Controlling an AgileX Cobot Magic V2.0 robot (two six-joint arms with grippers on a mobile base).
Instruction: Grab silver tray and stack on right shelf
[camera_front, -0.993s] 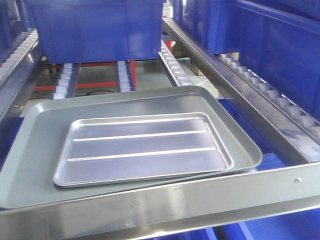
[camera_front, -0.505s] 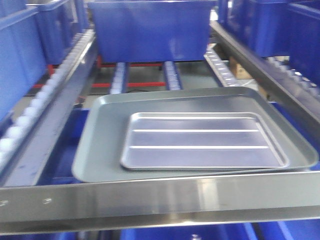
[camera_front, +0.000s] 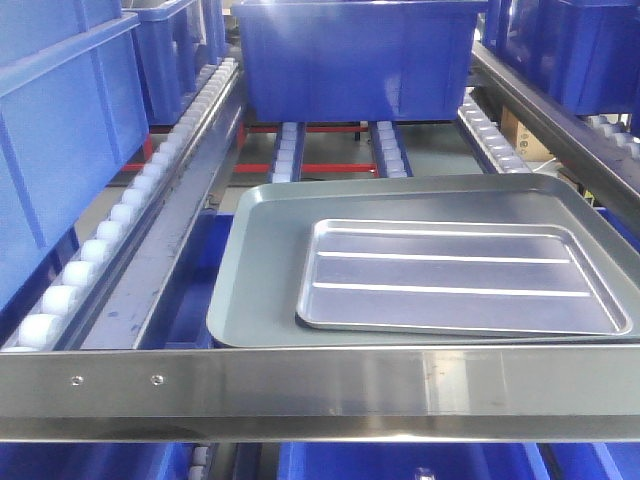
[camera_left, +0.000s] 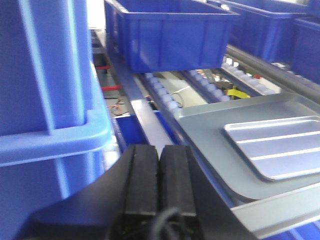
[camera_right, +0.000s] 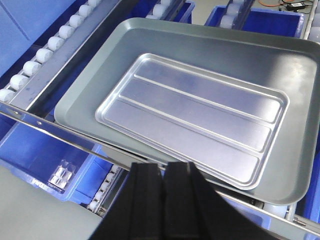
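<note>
Looking from the front view, the silver tray (camera_front: 465, 277) lies flat inside the larger grey tray (camera_front: 262, 270), which rests on the shelf (camera_front: 320, 385) just behind its flat steel front bar. That bar likely works as a stop, so both trays sit where the sloping roller rails (camera_front: 120, 225) would let them slide no nearer. A blue bin (camera_front: 355, 60) stands farther back on the same rails. No gripper shows in this view.

From the left wrist view, the left gripper (camera_left: 159, 182) has its two black pads pressed together and holds nothing. It hangs to the left of the trays, near a blue crate (camera_left: 45, 80), well apart from the silver tray (camera_left: 280, 145).

From the right wrist view, the right gripper (camera_right: 162, 197) is likewise pressed together and empty, poised in front of the steel bar, short of the silver tray (camera_right: 192, 120). Its pads look lined up with the tray's near rim, which suggests an approach; the fingers would need to spread first. The shallow rim, nested low inside the grey tray (camera_right: 85, 95), offers little to pinch.
</note>
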